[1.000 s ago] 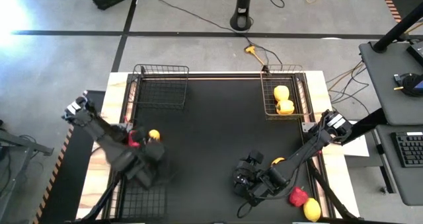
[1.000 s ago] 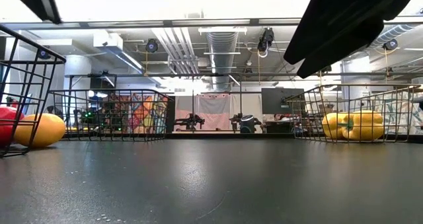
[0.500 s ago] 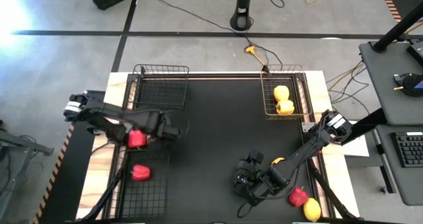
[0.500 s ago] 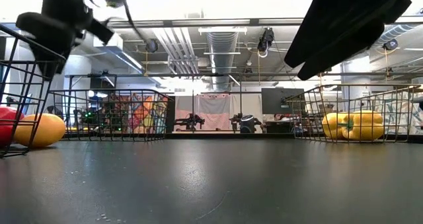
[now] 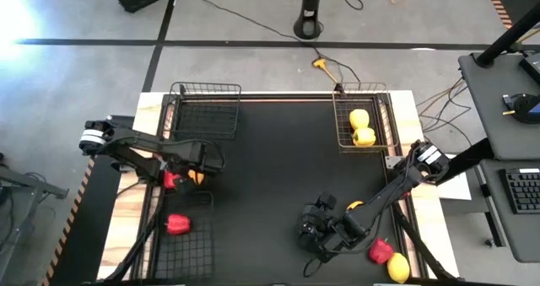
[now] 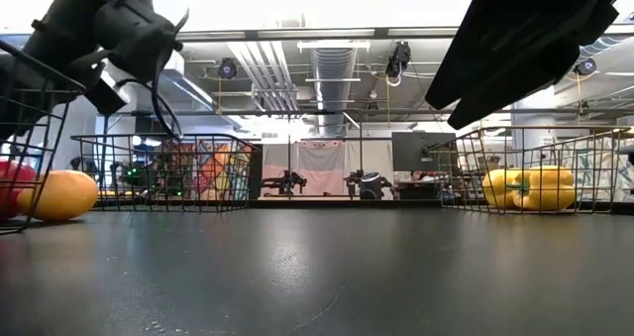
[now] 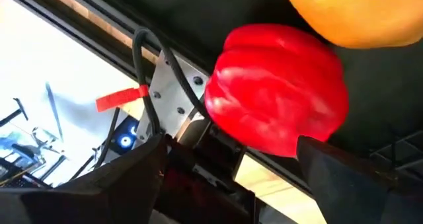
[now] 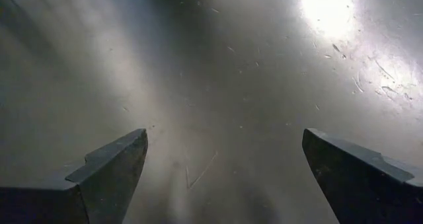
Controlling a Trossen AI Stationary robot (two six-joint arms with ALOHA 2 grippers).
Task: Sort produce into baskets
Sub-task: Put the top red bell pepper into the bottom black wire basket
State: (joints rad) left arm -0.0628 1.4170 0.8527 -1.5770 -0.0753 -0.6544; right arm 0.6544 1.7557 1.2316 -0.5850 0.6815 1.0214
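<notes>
Three pieces sit sorted: two yellow peppers (image 5: 362, 127) in the far-right basket (image 5: 341, 121), one red pepper (image 5: 176, 224) in the near-left basket (image 5: 201, 254). Left gripper (image 7: 228, 161), spread wide, straddles another red pepper (image 7: 277, 97) beside an orange fruit; right gripper (image 8: 225, 168) waits released over bare table, loose produce (image 5: 388, 259) nearby.

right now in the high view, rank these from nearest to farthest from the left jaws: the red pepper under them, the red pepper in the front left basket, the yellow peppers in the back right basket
1. The red pepper at the table's left edge, right under the left gripper.
2. The red pepper in the front left basket, toward the front.
3. The yellow peppers in the back right basket, across the table.
</notes>
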